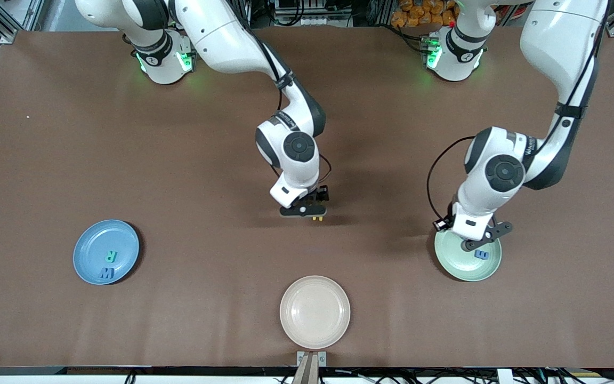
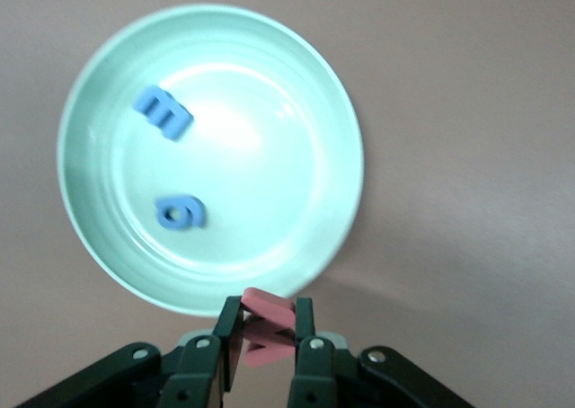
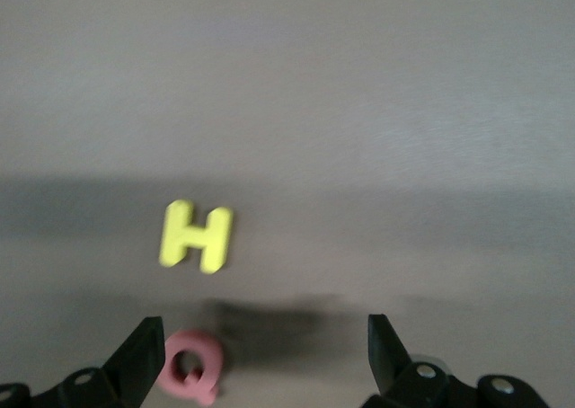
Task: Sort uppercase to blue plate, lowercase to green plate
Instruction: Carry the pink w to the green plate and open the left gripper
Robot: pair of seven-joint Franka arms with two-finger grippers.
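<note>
**Green plate crowded, middle of the table open**

The left gripper (image 2: 267, 341), clamped on the red w (image 2: 266, 332), hangs over the green plate (image 1: 448, 266)'s rim. Blue m (image 2: 163, 112) and g (image 2: 181, 213) occupy one side; the rest lies bare. The spread right gripper (image 3: 260, 354) has H (image 3: 196, 236) and Q (image 3: 190, 366) below.

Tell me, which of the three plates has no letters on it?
The beige plate, nearest the front camera. The blue plate holds an R and an M; the green plate holds an m and a g.
</note>
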